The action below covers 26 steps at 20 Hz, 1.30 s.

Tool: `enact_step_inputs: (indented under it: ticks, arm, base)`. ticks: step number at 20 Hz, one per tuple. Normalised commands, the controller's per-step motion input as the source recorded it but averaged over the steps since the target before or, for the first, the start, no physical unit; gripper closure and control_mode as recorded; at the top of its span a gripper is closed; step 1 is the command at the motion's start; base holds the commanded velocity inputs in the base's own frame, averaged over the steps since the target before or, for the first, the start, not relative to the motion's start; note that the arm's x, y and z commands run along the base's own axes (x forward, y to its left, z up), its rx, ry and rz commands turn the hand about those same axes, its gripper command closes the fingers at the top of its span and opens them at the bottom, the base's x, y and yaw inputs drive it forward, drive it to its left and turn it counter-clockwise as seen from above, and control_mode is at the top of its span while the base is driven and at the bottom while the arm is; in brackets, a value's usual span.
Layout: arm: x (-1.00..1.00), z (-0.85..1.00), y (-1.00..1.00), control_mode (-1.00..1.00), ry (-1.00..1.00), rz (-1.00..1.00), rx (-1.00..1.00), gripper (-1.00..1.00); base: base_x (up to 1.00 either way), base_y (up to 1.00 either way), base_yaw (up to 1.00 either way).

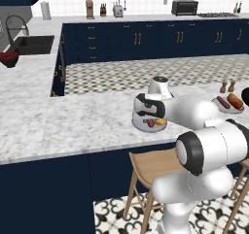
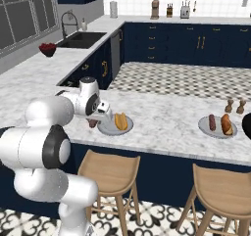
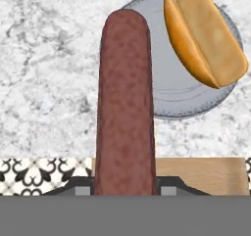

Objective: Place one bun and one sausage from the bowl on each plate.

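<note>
Sausage: long, reddish-brown and mottled, with a rounded tip, clamped between the jaws of the gripper and reaching out over the near plate. Near grey plate: flat and round, carrying a golden split bun toward one side, with bare plate beside it. The white arm bends forward low over the marble counter, the hand at this plate's rim near the counter's front edge, above a wooden stool. Open marble lies between this plate and the far plate, which holds a second sausage and bun side by side.
</note>
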Motion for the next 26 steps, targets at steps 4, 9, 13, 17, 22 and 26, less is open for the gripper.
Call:
enact_step_inputs:
  ticks: [4, 9, 13, 17, 22, 26]
  arm:
    - [0.98, -0.39, 0.0, -1.0, 0.0, 0.11, 0.0, 1.0]
    - [0.64, -0.47, 0.0, -1.0, 0.0, 0.03, -0.01, 1.0]
    - [0.58, -0.49, 0.0, -1.0, 0.0, 0.0, -0.02, 1.0]
    - [0.2, -0.22, 0.0, -1.0, 0.0, 0.0, -0.02, 1.0]
    - [0.0, -0.01, 0.0, -1.0, -0.01, 0.0, 0.0, 1.0]
    - [0.0, 0.0, 0.0, -1.0, 0.0, 0.0, 0.0, -1.0]
  base:
    - [0.0, 0.0, 0.0]
    - [0.0, 0.0, 0.0]
    - [0.0, 0.0, 0.0]
    - [0.0, 0.0, 0.0]
    - [0.0, 0.0, 0.0]
    - [0.0, 0.0, 0.0]
